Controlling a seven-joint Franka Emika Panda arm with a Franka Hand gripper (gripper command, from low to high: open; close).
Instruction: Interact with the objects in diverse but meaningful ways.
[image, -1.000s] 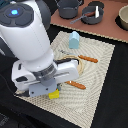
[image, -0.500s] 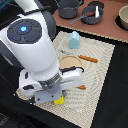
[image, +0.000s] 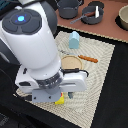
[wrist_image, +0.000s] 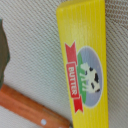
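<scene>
The arm hangs low over the yellow butter packet, lying flat on the woven mat beside the wooden plate, seemingly letting it go; its fingers are parted.

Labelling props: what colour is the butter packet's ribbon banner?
Red, on the yellow butter packet; clearest in the wrist view.

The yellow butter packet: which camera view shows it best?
The wrist view shows it best: the yellow butter packet fills the picture and its BUTTER label can be read. In the exterior view the arm hides most of it; only a small yellow corner shows.
</scene>
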